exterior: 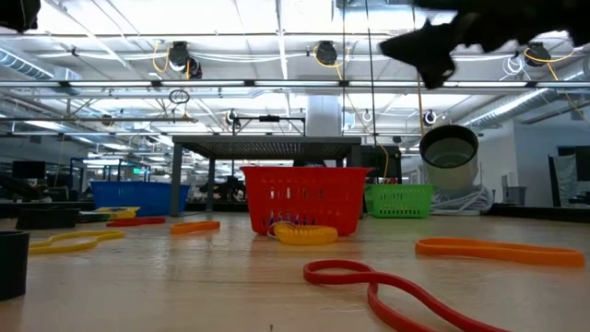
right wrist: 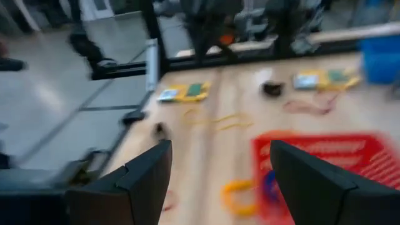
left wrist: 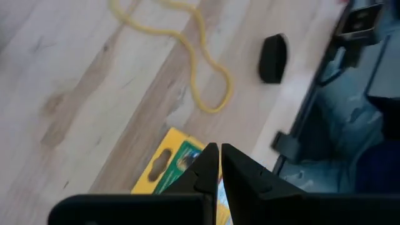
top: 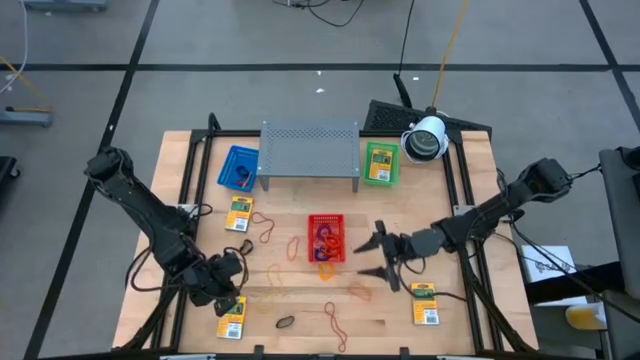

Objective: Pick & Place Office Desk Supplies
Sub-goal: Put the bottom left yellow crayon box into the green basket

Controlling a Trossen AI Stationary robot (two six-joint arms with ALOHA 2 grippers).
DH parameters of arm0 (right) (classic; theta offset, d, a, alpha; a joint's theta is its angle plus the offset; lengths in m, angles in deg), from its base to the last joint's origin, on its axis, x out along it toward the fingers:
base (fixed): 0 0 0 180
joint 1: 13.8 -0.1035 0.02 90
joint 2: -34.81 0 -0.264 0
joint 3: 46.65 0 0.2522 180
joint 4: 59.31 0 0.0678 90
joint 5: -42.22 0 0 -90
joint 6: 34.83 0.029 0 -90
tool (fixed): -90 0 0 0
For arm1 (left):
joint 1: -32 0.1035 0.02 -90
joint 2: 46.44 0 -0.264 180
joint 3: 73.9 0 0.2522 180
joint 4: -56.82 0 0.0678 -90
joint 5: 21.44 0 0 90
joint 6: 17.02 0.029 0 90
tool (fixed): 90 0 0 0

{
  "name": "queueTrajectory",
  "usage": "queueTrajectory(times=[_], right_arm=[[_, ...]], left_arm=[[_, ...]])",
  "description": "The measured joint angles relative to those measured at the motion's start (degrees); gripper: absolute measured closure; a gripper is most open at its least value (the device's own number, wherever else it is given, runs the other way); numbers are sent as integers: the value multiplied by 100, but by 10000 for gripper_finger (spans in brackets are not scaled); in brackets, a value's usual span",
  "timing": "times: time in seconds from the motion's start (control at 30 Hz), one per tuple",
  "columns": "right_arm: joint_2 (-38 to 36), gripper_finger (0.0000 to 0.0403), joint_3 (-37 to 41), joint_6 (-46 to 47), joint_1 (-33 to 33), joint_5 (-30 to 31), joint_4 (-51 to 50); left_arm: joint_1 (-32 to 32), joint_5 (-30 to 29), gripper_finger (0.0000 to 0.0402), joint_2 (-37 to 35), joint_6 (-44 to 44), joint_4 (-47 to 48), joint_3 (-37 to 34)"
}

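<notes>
The supplies lie scattered over the wooden bench (top: 180, 180) because the job is a sorting one: loose items wait on the boards while the receptacles sit ready, a red mesh basket (top: 326, 238) at the middle, a blue mesh basket (top: 238, 167) and a green mesh basket (top: 380, 164) flanking the grey perforated rack (top: 310, 150) towards the far edge. Some rubber bands already lie inside the red basket; others, tan, orange and red, lie around it towards the near edge, with a dark loop (top: 285, 322) close to that edge. Of the yellow-and-green packets, one (top: 240, 213) lies on the left part of the bench near the blue basket, one (top: 426, 303) near the near right corner, and one (top: 232, 317) near the near left corner. The left claw (top: 228, 284) hangs low directly over that last packet; in the left wrist view its fingers (left wrist: 206, 165) stand nearly pressed together with only a slit between them, their tips just above the packet's (left wrist: 164, 165) edge, and nothing shows gripped between them, so it looks clenched and empty, placed either to take or to leave the packet. The right claw (top: 385, 257) waits spread wide and empty just beside the red basket's right wall, above loose bands
</notes>
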Motion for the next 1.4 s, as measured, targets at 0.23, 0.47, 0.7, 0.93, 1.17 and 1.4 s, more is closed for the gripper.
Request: queueTrajectory(times=[0.23, 0.47, 0.7, 0.93, 1.17, 1.4], right_arm=[[456, 144, 104, 314, -356, 292, 872], [1071, 144, 113, 308, -554, 262, 1278], [1384, 144, 113, 131, -572, 272, 1464], [1382, 144, 113, -210, -537, 269, 1509], [1382, 144, 113, -547, -180, 263, 1655], [1382, 144, 113, -601, 264, 68, 1645]], left_arm=[[-281, 42, 376, 95, 908, -834, -5], [-403, 94, 375, 102, 896, -1460, -188], [-326, 260, 371, 102, 510, -2272, -974], [-107, -83, 301, 107, 71, -2345, -1656], [20, -97, 224, 107, 249, -2353, -1932], [3, 545, 207, 107, 252, -2393, -1956]])
